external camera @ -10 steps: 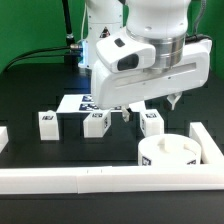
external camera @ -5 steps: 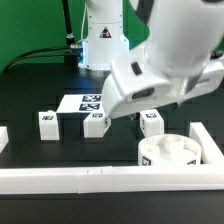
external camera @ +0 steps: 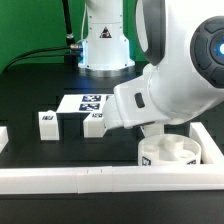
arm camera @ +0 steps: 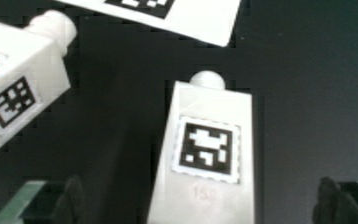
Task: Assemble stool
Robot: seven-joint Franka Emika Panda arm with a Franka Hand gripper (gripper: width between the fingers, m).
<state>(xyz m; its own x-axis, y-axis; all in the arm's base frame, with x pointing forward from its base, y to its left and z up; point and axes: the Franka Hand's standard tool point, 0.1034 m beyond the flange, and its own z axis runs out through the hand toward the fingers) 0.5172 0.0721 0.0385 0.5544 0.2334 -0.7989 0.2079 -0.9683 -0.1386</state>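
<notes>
hovering released, the end effector (arm camera: 197, 203) has a tagged leg block (arm camera: 206, 140) between its spread jaws.

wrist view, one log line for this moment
gripper: open | target: white rectangular plastic leg block with square tag, jaws either side | grasp: not yet

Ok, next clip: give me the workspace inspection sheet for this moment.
Surface: black table, white border rails along its edges.
Job's things: round seat inside the rails' corner; two leg blocks showing in the exterior view; one leg block between the fingers in the wrist view.
Clutter: nothing seen.
Gripper: gripper open, not touching the block.
Cables: black cable behind the table.
Surroundings: green wall, marker board on the table.
</notes>
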